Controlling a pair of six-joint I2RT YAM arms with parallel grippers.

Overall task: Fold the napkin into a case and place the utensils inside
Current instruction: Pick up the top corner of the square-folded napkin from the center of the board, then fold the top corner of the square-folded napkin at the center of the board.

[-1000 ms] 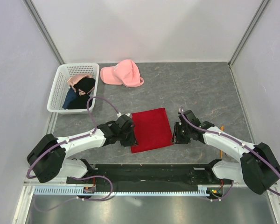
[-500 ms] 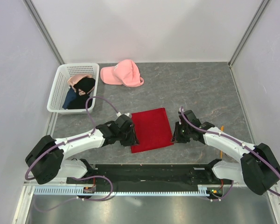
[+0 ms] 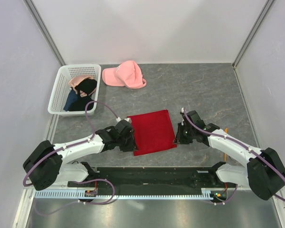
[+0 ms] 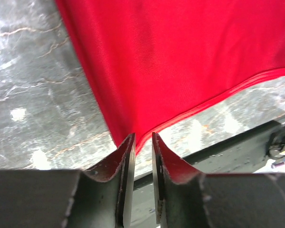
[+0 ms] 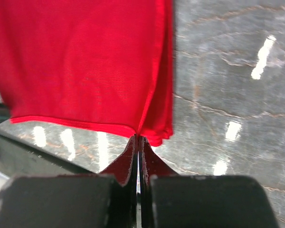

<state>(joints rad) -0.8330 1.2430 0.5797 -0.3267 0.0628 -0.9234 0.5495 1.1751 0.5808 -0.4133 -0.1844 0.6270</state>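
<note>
One change: right end effector (image 5: pixel 138 137) pinches napkin (image 5: pixel 80 61).

Red napkin (image 3: pixel 153 130), pink cap (image 3: pixel 125 75), grey marbled table (image 3: pixel 204 90)

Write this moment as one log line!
napkin: spread flat | right pincer: shut on near-right corner | left pincer: slightly open at near-left corner
</note>
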